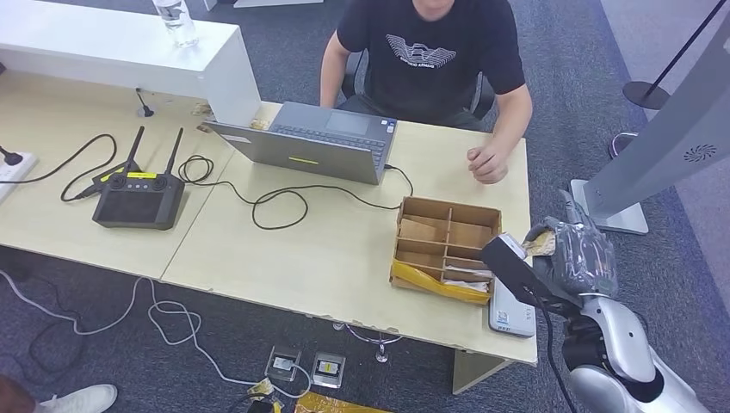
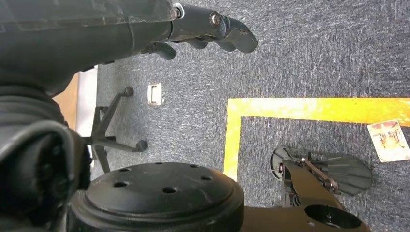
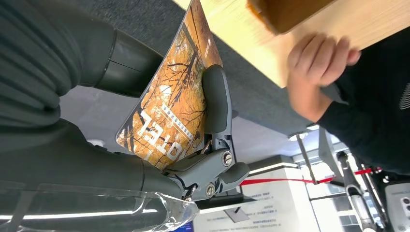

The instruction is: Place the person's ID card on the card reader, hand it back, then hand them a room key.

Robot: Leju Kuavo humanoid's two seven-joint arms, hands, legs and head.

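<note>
We find the right hand with fingers clamped on the room key, near the person's hand. Left hand fingers stretch out nearly straight, holding nothing.

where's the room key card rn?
The card is pinched in the right hand, off the table's right end beside the cardboard organizer box, a little short of the person's hand.

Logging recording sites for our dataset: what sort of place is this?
Likely a mock hotel check-in desk in an office: a person seated behind a laptop, and a hotel key card in the right hand.
</note>
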